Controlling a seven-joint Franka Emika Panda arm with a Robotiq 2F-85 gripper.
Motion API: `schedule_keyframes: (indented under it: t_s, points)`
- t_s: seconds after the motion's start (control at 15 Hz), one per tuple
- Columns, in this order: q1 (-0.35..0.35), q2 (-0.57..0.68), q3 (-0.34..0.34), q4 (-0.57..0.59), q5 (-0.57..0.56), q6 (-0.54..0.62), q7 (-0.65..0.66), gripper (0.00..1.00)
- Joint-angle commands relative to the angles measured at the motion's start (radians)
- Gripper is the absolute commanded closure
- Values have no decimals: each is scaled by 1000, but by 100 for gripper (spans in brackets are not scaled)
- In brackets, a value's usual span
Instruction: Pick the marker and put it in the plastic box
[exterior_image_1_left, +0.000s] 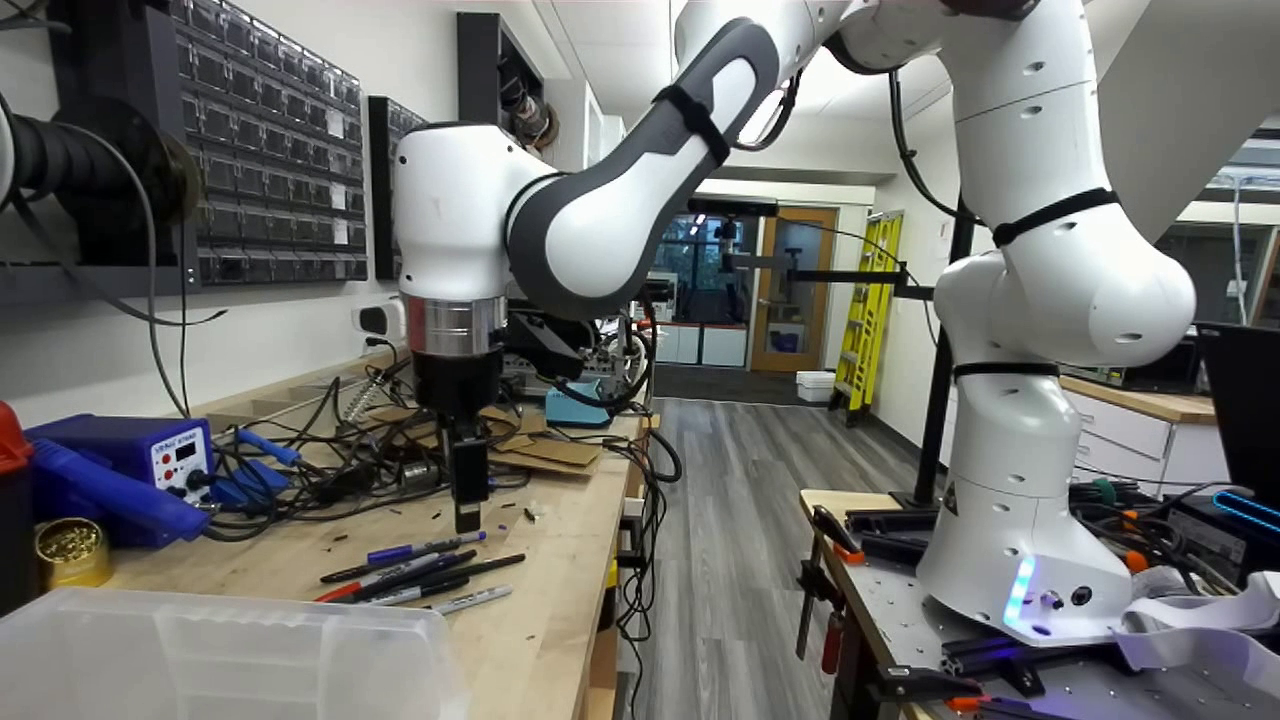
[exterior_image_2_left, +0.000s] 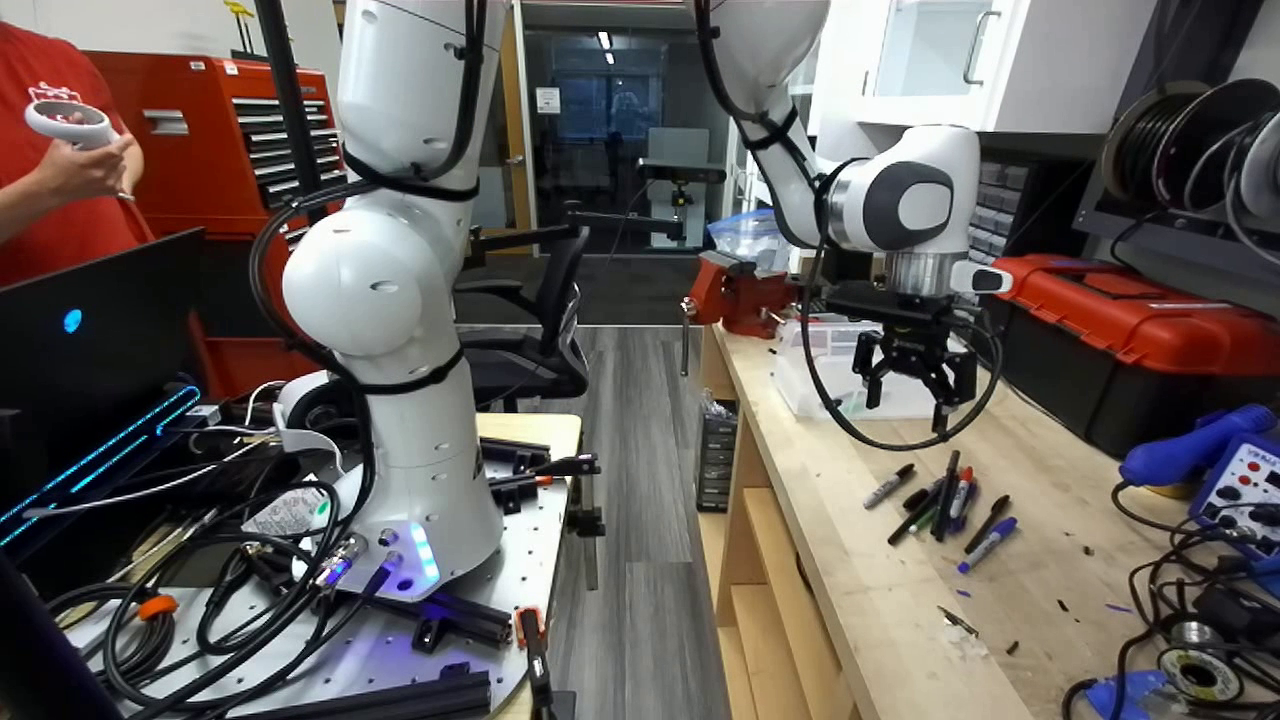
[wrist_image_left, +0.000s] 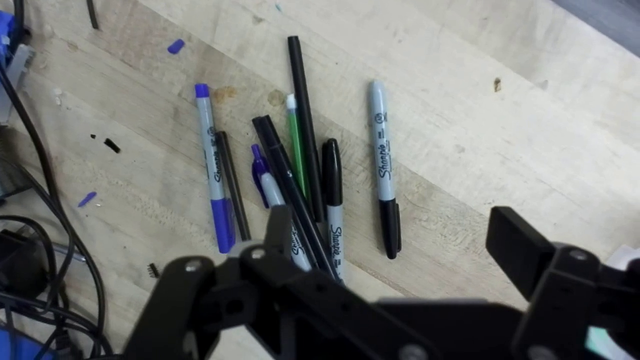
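Observation:
Several markers and pens lie in a loose group on the wooden bench. A grey Sharpie with a black cap (wrist_image_left: 382, 150) lies apart from the group; it shows in both exterior views (exterior_image_1_left: 470, 600) (exterior_image_2_left: 888, 486). A grey Sharpie with a blue cap (wrist_image_left: 212, 165) lies at the group's other side. My gripper (wrist_image_left: 392, 227) is open and empty above the bench, also seen in both exterior views (exterior_image_1_left: 468, 515) (exterior_image_2_left: 907, 410). In the wrist view its left finger covers part of the group. The translucent plastic box (exterior_image_1_left: 230, 650) stands on the bench, partly behind my gripper in an exterior view (exterior_image_2_left: 800, 385).
A red-and-black toolbox (exterior_image_2_left: 1130, 340) stands beside the plastic box. A red vise (exterior_image_2_left: 735, 300) sits at the bench end. A blue soldering station (exterior_image_1_left: 130, 460), tangled cables (exterior_image_1_left: 370, 480) and cardboard pieces (exterior_image_1_left: 550, 455) lie along the bench. Small scraps lie near the markers.

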Motion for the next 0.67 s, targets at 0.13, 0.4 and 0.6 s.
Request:
schedule_keyframes:
  t_s: [0.13, 0.4, 0.6]
  points:
    - [-48, 7, 21, -46, 56, 90, -104, 0]
    - [-72, 49, 26, -32, 101, 108, -161, 0]
    - [-85, 83, 34, -28, 119, 131, -199, 0]
